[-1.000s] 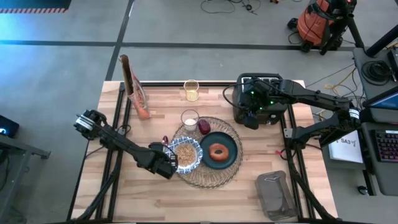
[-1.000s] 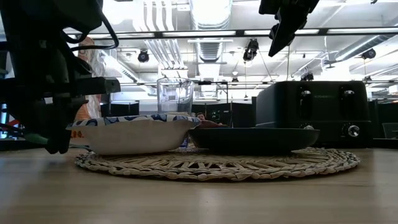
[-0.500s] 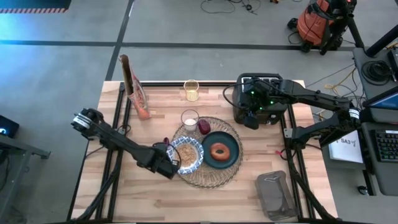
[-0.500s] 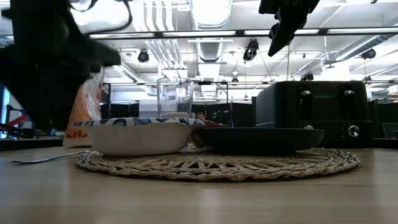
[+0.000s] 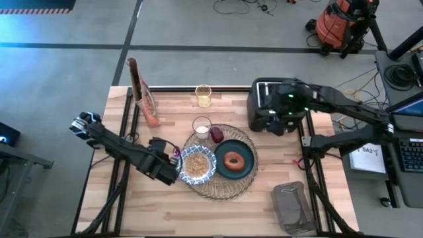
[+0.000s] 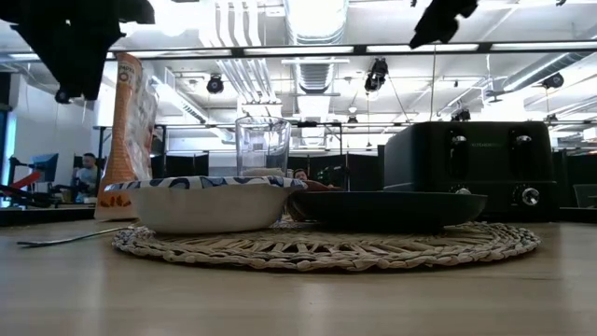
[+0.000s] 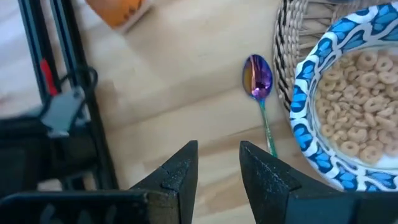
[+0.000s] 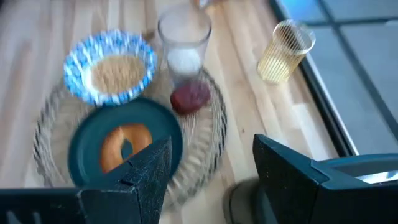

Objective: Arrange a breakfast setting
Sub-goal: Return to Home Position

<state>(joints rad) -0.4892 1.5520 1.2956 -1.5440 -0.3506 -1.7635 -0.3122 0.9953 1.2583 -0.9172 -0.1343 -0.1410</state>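
Observation:
The tan woven placemat point(image 5: 221, 193) carries the blue-and-white bowl point(image 5: 184, 162) of cereal, the dark teal plate point(image 5: 247, 169) with the bagel point(image 5: 232, 160), the clear glass point(image 5: 201, 126) and the red fruit point(image 5: 217, 135). The green-handled spoon point(image 7: 261, 106) lies flat on the table just left of the bowl, its bowl end toward the far edge. My left gripper point(image 7: 217, 152) hovers open and empty above the table, short of the spoon. My right gripper point(image 8: 211, 168) is open and empty, high over the toaster's near left corner.
The black toaster point(image 5: 271, 106) stands at the far right. The cereal bag point(image 5: 142, 92) stands at the far left, with a yellow ribbed glass point(image 5: 203, 96) at the far edge. A grey object point(image 5: 293, 208) lies at the near right.
My left gripper has risen from beside the bowl and drawn back toward the table's left edge. The spoon now lies on the table left of the bowl. My right gripper has shifted a little toward the right, over the toaster.

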